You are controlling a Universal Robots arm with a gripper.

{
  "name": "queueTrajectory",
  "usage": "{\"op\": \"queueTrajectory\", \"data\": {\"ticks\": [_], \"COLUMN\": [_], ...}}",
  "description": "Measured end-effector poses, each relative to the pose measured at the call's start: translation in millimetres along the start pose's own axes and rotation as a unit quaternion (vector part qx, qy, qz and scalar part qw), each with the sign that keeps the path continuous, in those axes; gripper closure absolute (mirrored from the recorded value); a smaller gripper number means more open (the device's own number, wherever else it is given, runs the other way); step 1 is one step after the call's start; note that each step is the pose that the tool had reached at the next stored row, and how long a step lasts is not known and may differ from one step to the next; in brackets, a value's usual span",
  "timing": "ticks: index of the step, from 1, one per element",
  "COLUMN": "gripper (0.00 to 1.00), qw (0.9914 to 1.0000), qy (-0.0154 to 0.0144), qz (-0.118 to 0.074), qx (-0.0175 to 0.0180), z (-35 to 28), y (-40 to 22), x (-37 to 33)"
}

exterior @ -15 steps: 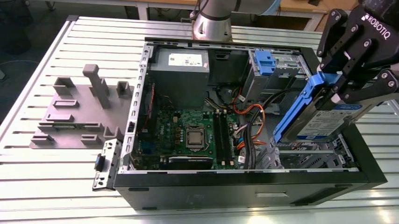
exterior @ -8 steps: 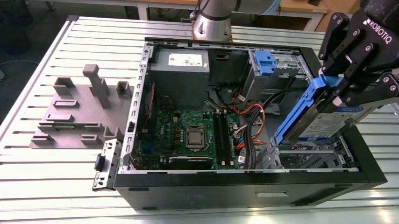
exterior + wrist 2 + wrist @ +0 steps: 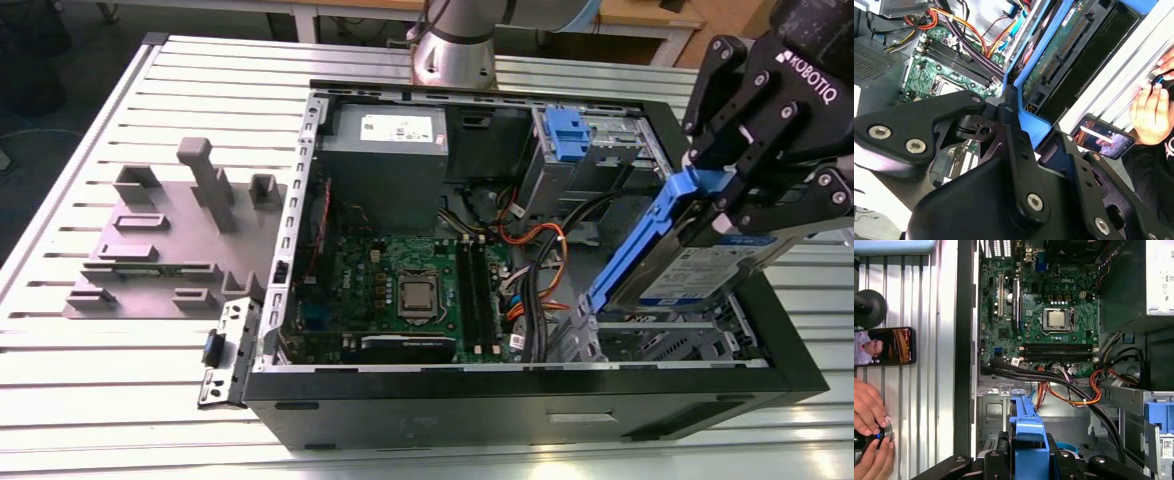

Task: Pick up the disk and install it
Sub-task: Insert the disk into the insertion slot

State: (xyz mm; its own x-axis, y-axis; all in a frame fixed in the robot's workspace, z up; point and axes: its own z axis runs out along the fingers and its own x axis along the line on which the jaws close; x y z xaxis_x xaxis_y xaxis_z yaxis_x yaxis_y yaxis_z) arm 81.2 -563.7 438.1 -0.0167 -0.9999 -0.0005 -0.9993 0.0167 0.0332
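The disk (image 3: 694, 272), a silver drive with a white-and-blue label and blue rails, hangs tilted on edge above the case's drive bay (image 3: 667, 338) on the exterior view's right. My black gripper (image 3: 730, 197) is shut on its upper blue rail. In the second wrist view the disk (image 3: 1054, 55) shows its green underside, running away from the gripper (image 3: 1013, 117). The first wrist view has the blue rail of the disk (image 3: 1026, 427) sticking out from the gripper (image 3: 1026, 466) over the metal bay (image 3: 996, 407).
The open computer case (image 3: 534, 392) holds a motherboard (image 3: 400, 280), a grey power supply (image 3: 387, 150), orange and black cables (image 3: 534, 240) and a blue latch (image 3: 566, 135). A grey fixture plate (image 3: 160, 240) lies on the exterior view's left. A person's hands (image 3: 869, 430) and a phone (image 3: 884, 346) are beside the case.
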Motion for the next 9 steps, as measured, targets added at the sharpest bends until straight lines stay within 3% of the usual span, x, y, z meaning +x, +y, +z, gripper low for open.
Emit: {"op": "queueTrajectory", "data": {"ticks": [9], "gripper": [0.64], "qw": [1.0], "qy": [0.0], "qz": [0.0], "qx": [0.0], "z": [4.1], "y": [-0.5], "x": [0.6]}}
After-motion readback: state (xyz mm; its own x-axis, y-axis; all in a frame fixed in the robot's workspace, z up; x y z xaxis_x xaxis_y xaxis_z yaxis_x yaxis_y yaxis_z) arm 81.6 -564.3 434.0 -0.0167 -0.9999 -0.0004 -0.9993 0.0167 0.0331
